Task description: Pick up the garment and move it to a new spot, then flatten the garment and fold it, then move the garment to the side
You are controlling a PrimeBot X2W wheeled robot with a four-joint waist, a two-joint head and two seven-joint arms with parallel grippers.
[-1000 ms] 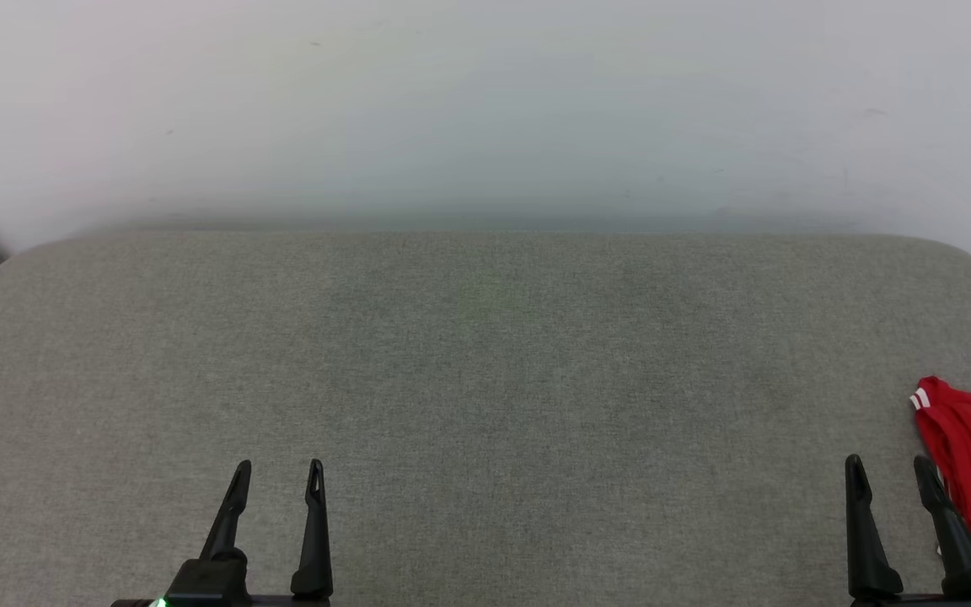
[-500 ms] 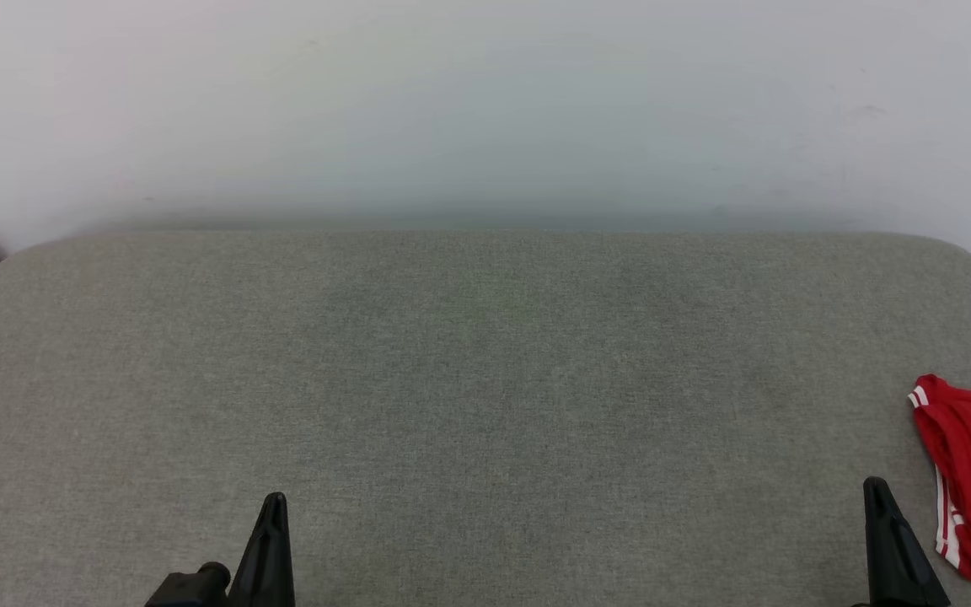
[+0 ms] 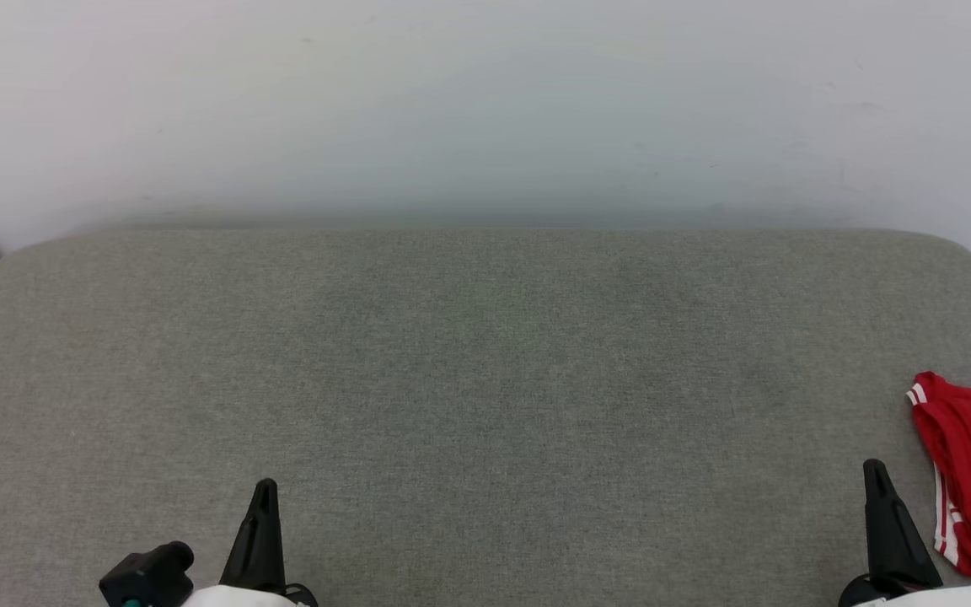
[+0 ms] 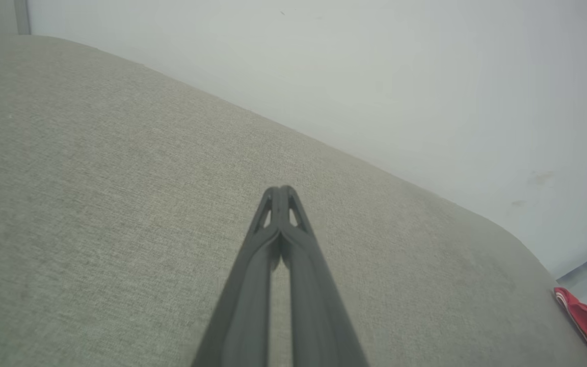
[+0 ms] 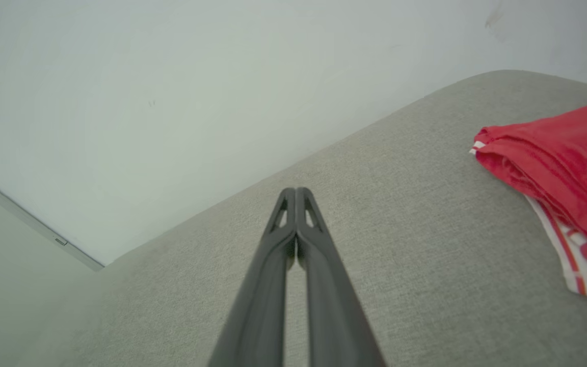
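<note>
As I look down on one wide grey fabric-covered surface (image 3: 485, 371) set against one pale wall (image 3: 485, 101), my two grippers sit low at its near edge, my left gripper (image 3: 265, 491) on one side and my right gripper (image 3: 874, 470) on the other. Each has its two dark fingers pressed together tip to tip, holding nothing. The one garment (image 3: 970, 472), a bunched red cloth with white striped trim, lies on the surface at its far right, just beside my right fingers without touching them, and well apart from my left.
</note>
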